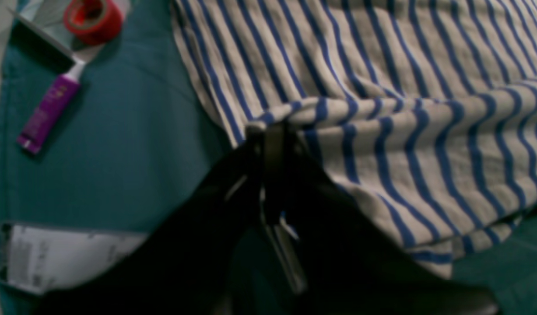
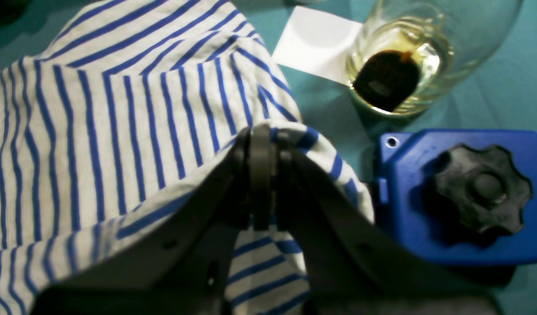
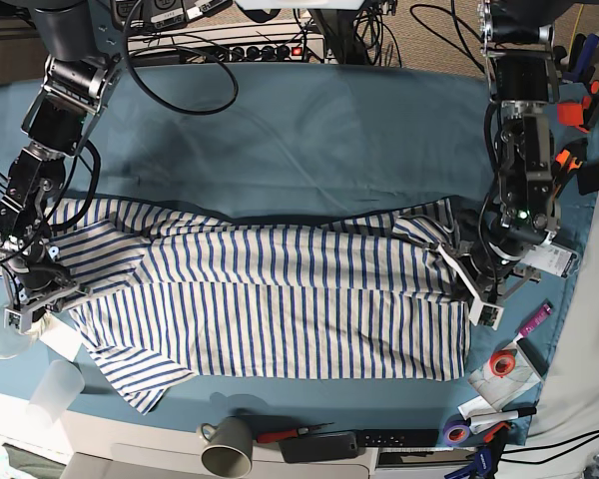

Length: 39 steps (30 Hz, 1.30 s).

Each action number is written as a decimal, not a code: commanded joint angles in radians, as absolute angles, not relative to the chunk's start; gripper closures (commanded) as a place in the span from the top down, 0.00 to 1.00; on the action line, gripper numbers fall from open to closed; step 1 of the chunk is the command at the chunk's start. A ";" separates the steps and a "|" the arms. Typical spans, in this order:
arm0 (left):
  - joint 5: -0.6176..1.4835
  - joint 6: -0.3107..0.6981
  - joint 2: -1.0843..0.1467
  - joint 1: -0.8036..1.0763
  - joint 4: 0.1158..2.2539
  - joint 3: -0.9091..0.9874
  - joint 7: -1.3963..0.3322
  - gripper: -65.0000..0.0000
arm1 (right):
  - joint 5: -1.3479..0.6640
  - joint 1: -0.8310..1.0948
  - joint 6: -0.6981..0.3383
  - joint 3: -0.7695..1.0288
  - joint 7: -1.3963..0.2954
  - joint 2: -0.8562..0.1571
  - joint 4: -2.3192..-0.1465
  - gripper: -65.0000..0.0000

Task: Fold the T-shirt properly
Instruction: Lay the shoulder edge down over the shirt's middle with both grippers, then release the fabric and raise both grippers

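T-shirt (image 3: 280, 299), white with thin blue stripes, lies spread lengthwise across the teal cloth (image 3: 309, 130) that covers the table, stretched between the two arms. The left claw (image 1: 268, 131) sits at the shirt's edge on the right side of the base view, its jaws pressed together on a bunched fold of striped fabric, with the rest of the shirt running away from it across the cloth. The right claw (image 2: 261, 140) is at the opposite end, on the left of the base view, likewise clamped on a gathered ridge of the shirt, which drapes over and beneath its fingers. Just beside the right claw stands a clear glass jar (image 2: 408, 57) holding yellowish liquid with a dark object in it; a white slip of paper (image 2: 316, 41) lies next to the jar, and a blue block with a black knob (image 2: 461, 197) sits close by. Near the left claw, apart from the shirt, lie a purple tube (image 1: 49, 111) and a roll of red tape (image 1: 93, 19). At the table's front edge a grey mug (image 3: 230, 449) stands upright and a clear plastic cup (image 3: 58, 389) stands near the corner; what either holds cannot be told.
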<state>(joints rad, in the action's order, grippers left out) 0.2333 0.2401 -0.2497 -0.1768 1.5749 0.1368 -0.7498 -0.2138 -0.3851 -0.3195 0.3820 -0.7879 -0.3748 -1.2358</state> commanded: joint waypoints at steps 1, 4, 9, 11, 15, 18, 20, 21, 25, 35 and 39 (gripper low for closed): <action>0.234 0.236 -0.258 -0.208 1.575 0.140 -0.724 0.00 | -0.212 -0.413 -0.316 0.385 -0.755 -0.397 -1.252 0.00; 0.235 0.229 -0.258 -0.219 1.546 0.140 -0.723 0.00 | -0.203 -0.413 -0.316 0.385 -0.748 -0.397 -1.248 0.00; 0.234 0.230 -0.258 -0.220 1.541 0.140 -0.724 0.00 | -0.200 -0.419 -0.314 0.385 -0.743 -0.397 -1.248 0.00; 0.234 0.230 -0.258 -0.220 1.541 0.140 -0.724 0.00 | -0.200 -0.421 -0.314 0.385 -0.739 -0.397 -1.248 0.00; 0.235 0.230 -0.258 -0.219 1.540 0.140 -0.723 0.00 | -0.192 -0.435 -0.314 0.385 -0.741 -0.397 -1.248 0.00; 0.235 0.230 -0.258 -0.219 1.540 0.140 -0.723 0.00 | -0.179 -0.450 -0.313 0.385 -0.741 -0.397 -1.241 0.00; 0.235 0.230 -0.258 -0.219 1.539 0.140 -0.723 0.00 | -0.175 -0.464 -0.313 0.385 -0.739 -0.397 -1.214 0.00; 0.235 0.230 -0.258 -0.220 1.536 0.140 -0.723 0.00 | -0.175 -0.471 -0.313 0.385 -0.736 -0.397 -1.192 0.00; 0.235 0.230 -0.258 -0.220 1.521 0.140 -0.716 0.00 | -0.175 -0.503 -0.313 0.385 -0.706 -0.397 -1.091 0.00; 0.235 0.237 -0.258 -0.239 1.502 0.139 -0.679 0.00 | -0.174 -0.504 -0.314 0.385 -0.707 -0.399 -1.081 0.00; 0.235 0.237 -0.258 -0.255 1.502 0.140 -0.679 0.00 | -0.174 -0.504 -0.315 0.385 -0.709 -0.399 -1.081 0.00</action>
<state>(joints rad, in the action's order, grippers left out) 0.2302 0.2371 -0.2497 -0.2298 1.4872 0.1368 -0.7036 -0.1650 -0.4713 -0.3134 0.3832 -0.7330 -0.3767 -1.0618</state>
